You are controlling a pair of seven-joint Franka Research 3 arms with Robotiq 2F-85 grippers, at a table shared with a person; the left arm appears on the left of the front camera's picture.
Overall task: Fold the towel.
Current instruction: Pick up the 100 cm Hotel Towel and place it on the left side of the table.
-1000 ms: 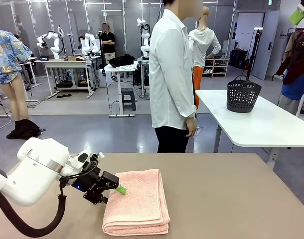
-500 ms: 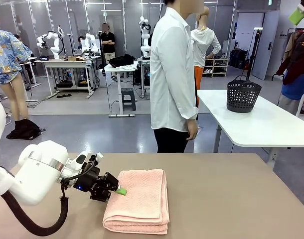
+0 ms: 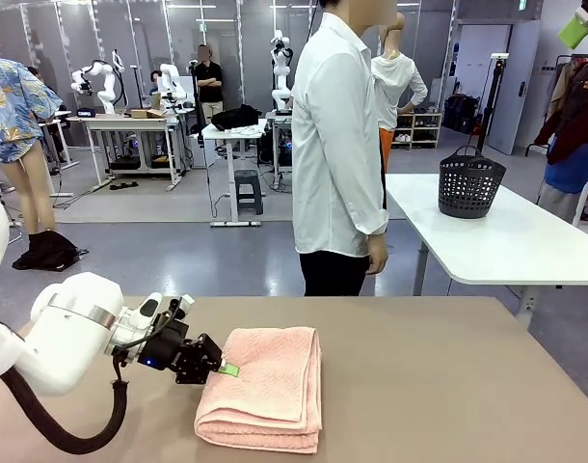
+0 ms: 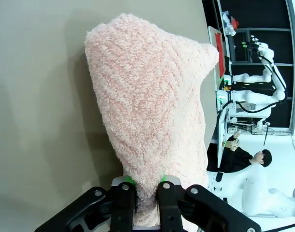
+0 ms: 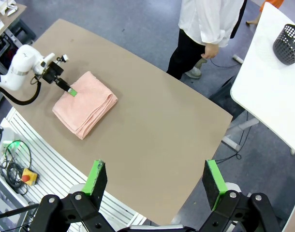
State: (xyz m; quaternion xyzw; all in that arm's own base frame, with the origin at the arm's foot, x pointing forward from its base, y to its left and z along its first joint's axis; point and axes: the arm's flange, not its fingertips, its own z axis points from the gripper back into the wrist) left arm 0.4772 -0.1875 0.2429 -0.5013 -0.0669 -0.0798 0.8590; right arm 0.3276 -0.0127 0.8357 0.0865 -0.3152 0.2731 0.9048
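Pinching towel (image 3: 265, 386) edge w/ L gripper (image 3: 225, 369), prob to drag folded towel left.
R gripper (image 5: 156, 186) jaws wide apart, hangs high over table (image 3: 448, 376), empty.

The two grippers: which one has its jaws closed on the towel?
The left gripper: its jaws pinch the edge of the pink towel. The right gripper hangs high above the table, jaws wide apart, empty.
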